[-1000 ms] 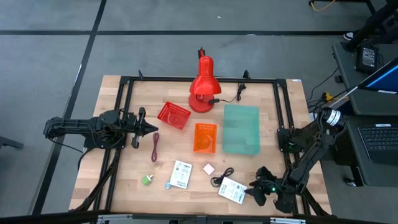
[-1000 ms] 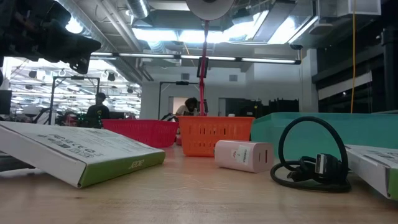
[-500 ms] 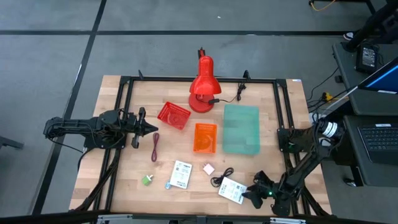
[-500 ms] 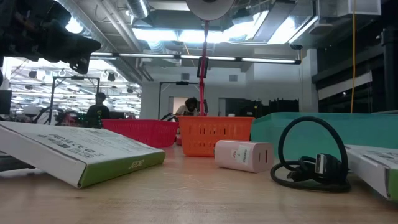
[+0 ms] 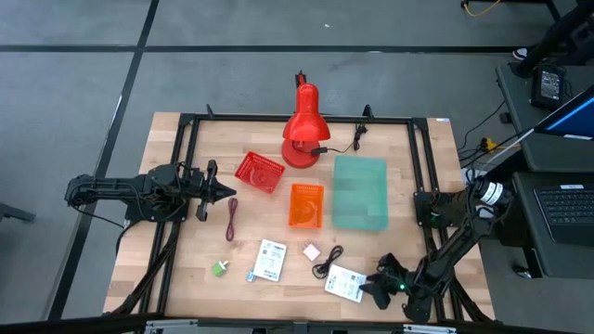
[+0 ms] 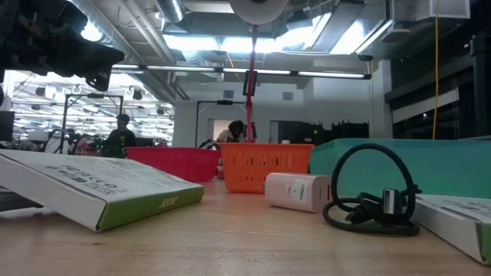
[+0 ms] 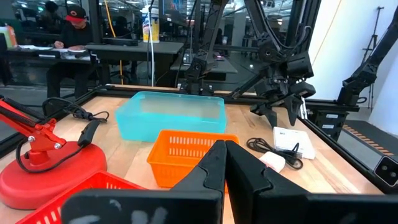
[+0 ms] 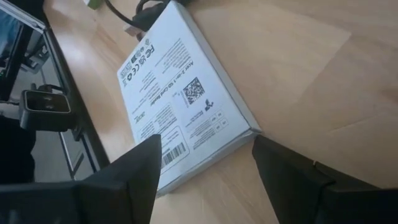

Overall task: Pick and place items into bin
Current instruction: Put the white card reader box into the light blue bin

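From above, the right gripper [image 5: 371, 289] sits low at the table's near right corner, just beside a white packet [image 5: 345, 283]; the left gripper [image 5: 221, 192] lies level near the red basket [image 5: 259, 173]; orange basket [image 5: 306, 205] and teal bin [image 5: 360, 192] look empty. At table height, the black cable [image 6: 370, 205] touches that packet. The left wrist shows fingers [image 7: 205, 174] together; the right wrist shows fingers [image 8: 134, 174] apart, straddling the packet's corner.
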`<state>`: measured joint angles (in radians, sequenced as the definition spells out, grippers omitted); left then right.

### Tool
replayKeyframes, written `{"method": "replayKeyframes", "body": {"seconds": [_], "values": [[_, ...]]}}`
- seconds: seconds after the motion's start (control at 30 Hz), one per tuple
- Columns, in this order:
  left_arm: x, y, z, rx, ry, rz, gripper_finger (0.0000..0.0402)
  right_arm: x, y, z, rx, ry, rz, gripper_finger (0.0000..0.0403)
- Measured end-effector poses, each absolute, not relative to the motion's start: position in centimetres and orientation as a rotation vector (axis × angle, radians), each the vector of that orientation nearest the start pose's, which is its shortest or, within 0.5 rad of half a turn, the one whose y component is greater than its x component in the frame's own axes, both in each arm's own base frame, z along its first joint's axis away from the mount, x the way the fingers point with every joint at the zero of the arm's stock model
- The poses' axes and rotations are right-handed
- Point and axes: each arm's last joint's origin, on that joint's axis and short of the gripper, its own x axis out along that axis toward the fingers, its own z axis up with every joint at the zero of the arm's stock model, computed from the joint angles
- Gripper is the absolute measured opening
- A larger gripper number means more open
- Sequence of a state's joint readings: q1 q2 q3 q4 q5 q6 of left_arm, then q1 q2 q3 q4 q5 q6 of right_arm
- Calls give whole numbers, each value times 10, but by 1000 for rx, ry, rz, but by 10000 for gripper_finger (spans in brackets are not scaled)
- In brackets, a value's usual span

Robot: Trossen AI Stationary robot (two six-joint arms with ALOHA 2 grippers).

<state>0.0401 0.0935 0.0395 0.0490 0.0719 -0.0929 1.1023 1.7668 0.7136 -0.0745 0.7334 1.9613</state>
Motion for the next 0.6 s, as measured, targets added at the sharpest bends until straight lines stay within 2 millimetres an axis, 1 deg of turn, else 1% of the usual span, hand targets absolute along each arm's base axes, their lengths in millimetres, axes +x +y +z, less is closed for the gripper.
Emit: {"method": "replayKeyframes", "body": {"seconds": [0.2, 0.3, 0.5, 0.6], "values": [[102, 2, 174, -151, 8, -32, 4, 144, 242, 98, 939, 661, -405, 239], [102, 2, 175, -147, 5, -31, 4, 145, 240, 97, 926, 662, -417, 239], [104, 1, 173, -256, 36, -63, 4, 152, 233, 96, 856, 664, -433, 239], [106, -1, 171, -276, 53, -65, 4, 156, 230, 96, 823, 664, -436, 239]]}}
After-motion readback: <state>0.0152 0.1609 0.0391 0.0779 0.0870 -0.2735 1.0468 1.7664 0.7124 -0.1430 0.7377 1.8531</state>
